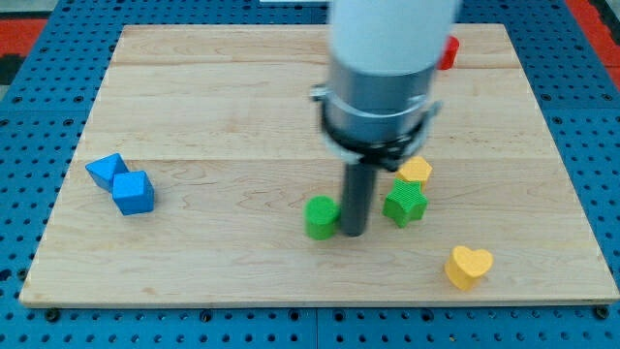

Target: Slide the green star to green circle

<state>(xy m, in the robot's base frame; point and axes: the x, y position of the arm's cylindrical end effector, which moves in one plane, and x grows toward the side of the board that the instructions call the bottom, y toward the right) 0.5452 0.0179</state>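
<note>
The green star [405,204] lies on the wooden board right of centre, near the view's bottom. The green circle [322,216] lies to its left. My tip [355,233] stands on the board between the two, close to the circle's right side and just left of the star. The arm's wide grey and white body hides the board above the rod.
A yellow block [416,172] touches the star's top edge. A yellow heart [469,266] lies at the lower right. Two blue blocks [122,183] sit at the left. A red block [448,52] shows at the top, partly hidden by the arm. The board's bottom edge [310,302] is near.
</note>
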